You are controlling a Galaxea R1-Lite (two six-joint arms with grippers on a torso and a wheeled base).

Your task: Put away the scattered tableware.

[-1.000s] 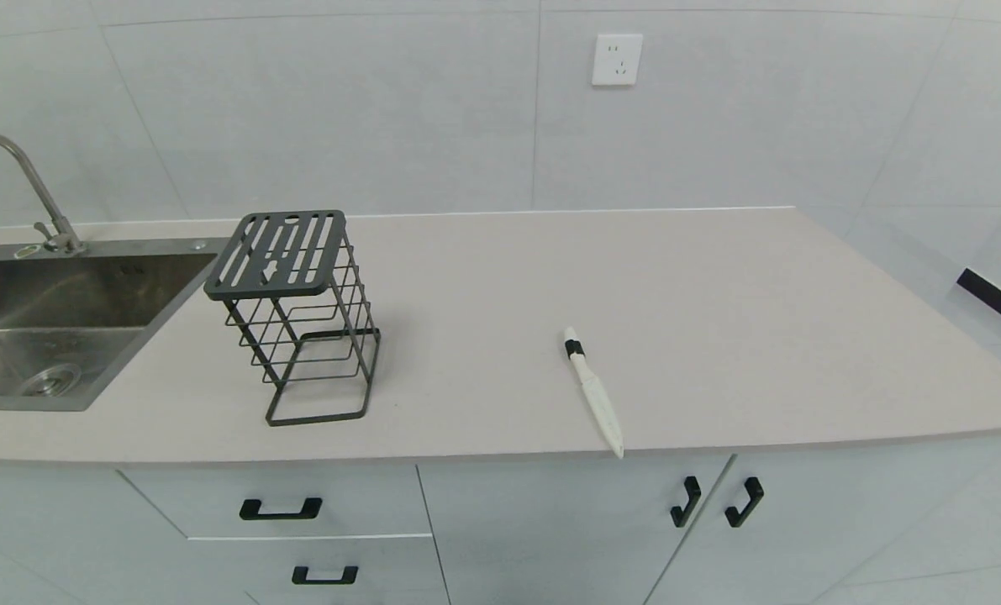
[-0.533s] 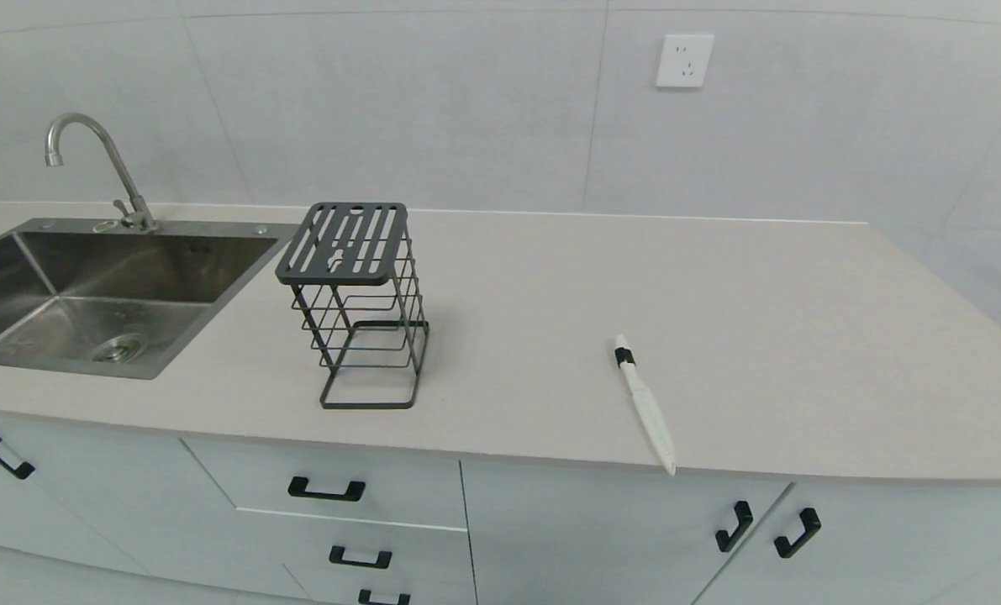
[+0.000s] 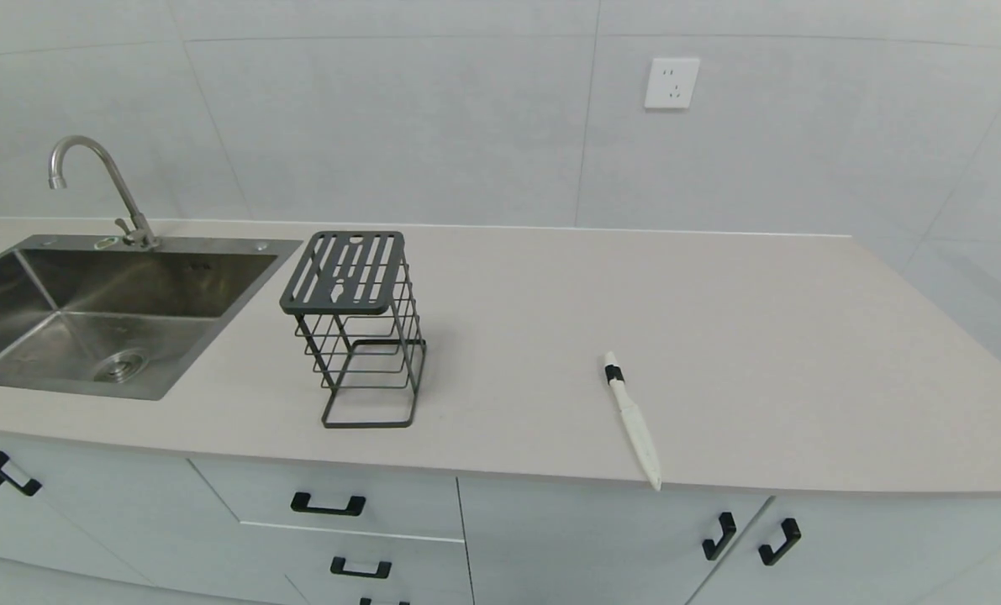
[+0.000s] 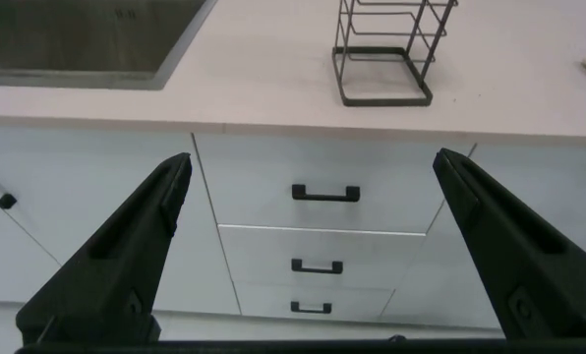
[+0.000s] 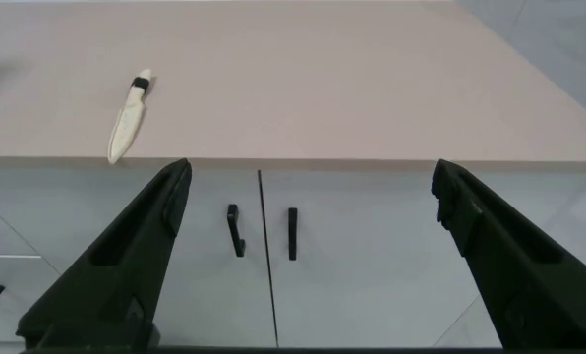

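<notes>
Head view: knife (image 3: 632,418), white, flat on desk (image 3: 761,336), well right of rack (image 3: 354,323), tip at the desk's edge. Left pincer (image 4: 313,162) and right pincer (image 5: 311,167) gape empty. Likely best: right pincer grips knife across its middle, lifting level.

One knife (image 3: 632,418), one wire rack (image 3: 345,270), one sink (image 3: 172,244), one faucet (image 3: 123,195)

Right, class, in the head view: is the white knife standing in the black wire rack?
No, the white knife lies flat on the countertop near its front edge, apart from the black wire rack.
</notes>
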